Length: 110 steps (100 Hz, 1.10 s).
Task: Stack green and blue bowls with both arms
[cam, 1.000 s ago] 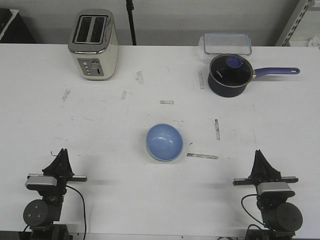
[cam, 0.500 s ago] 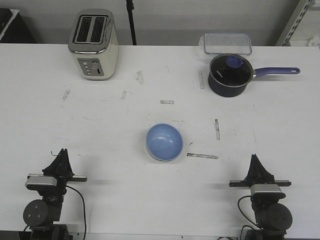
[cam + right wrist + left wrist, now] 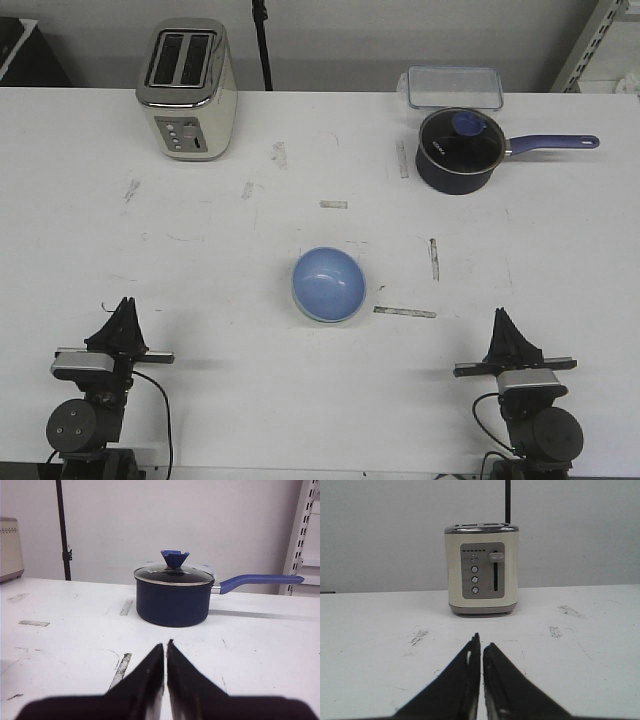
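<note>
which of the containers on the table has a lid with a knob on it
The dark saucepan with the purple handle, far right: it wears a glass lid with a blue knob. The blue bowl at the centre is open, and the clear box has none.

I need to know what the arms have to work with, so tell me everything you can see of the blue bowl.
The blue bowl is small, round and glossy, light periwinkle with a paler rim. It sits upright and open near the middle of the white table. A thin greenish edge shows under its near rim, perhaps another bowl beneath, though I cannot tell. Nothing lies inside it. Both grippers are far from it; only the front view shows it.
</note>
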{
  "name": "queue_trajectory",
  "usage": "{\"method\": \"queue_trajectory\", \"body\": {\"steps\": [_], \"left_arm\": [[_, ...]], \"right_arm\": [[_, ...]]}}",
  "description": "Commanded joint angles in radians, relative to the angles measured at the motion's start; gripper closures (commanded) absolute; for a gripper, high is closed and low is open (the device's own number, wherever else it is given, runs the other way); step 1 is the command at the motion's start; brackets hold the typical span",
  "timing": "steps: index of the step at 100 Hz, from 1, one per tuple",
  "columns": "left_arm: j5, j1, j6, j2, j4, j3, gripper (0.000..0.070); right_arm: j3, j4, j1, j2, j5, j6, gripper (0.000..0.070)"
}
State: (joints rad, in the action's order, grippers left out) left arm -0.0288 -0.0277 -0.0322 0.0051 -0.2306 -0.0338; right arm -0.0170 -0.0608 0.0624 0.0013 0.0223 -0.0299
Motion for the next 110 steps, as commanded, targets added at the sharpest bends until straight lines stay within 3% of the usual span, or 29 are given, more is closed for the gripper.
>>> {"method": "queue_trajectory", "body": {"steps": [1,110], "left_arm": [[0.0,-0.001,-0.001,-0.002,-0.014,0.022,0.0699],[0.0,-0.001,-0.001,-0.002,-0.014,0.022,0.0699]], "right_arm": [[0.005,-0.013,-0.007,0.0,-0.002,-0.005,0.0696],[0.005,-0.013,-0.052,0.0,0.0,-0.005,0.0696]]}}
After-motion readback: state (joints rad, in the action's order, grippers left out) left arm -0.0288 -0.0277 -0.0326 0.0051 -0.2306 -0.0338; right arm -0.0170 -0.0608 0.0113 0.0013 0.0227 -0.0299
